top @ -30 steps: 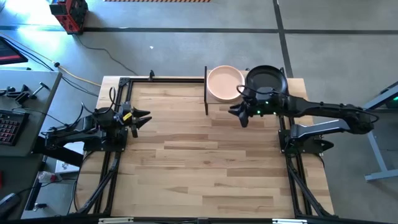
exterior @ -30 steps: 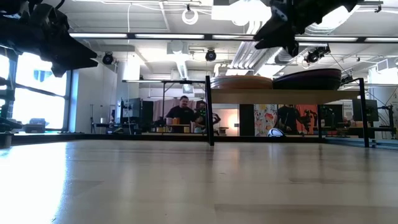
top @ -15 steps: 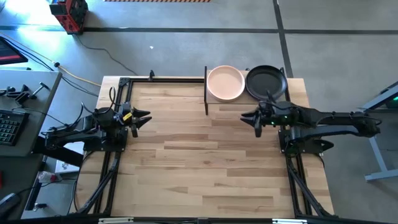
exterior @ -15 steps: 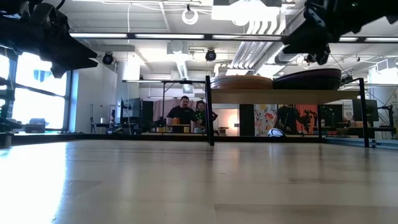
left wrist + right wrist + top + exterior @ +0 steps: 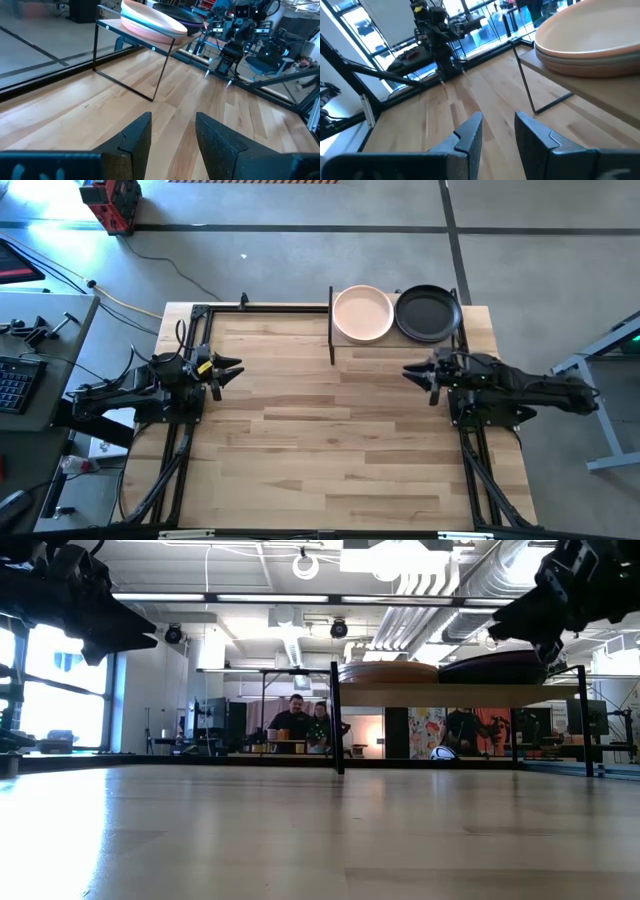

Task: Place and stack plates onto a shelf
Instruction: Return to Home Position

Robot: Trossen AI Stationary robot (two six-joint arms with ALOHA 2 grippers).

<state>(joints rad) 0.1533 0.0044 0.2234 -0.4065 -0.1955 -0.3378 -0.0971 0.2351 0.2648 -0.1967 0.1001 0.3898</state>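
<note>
High view: the shelf stands at the upper right of the frame, at the far edge of the table, and carries two stacks of plates side by side. A peach plate tops the stack nearer the frame's middle. A black plate tops the stack to its right, and the two rims lie just beside each other.

The right gripper hovers below the black plate in the frame, clear of the shelf, pointing toward frame left. Its wrist view shows the jaws parted, with nothing between the fingers and bare wood under them.

The left gripper hangs by the table's left edge at mid-height in the frame, pointing right, well apart from the shelf. Its jaws are also parted and empty, the fingers framing bare tabletop.

In the low view both stacks lie flat on the shelf, right of centre, and the right gripper shows dark in the upper right corner, higher than the stacks. Two people show in the room behind, near the centre.
</note>
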